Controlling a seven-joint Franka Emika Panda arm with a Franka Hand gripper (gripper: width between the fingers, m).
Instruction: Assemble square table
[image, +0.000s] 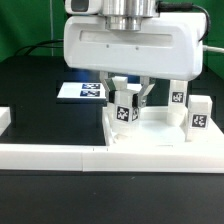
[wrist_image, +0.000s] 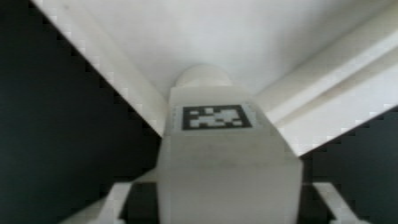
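Tool (image: 127, 104) is clamped on one leg (image: 126, 111), upright over the tabletop (image: 150, 133) by the border rail (image: 60, 155) on the black worktop (image: 40, 100). Approx. two legs (image: 179, 98) already stand at the exterior view's right corners; held leg + maybe one more left. Wrist view: leg (wrist_image: 217, 140) sits btwn the fingers.

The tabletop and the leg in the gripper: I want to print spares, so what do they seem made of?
The tabletop looks like white moulded or printed plastic, matt, with an even colour and no grain. The leg, held in the gripper, looks the same; its black-and-white tag seems a flat printed label. Blur hides any finer texture.
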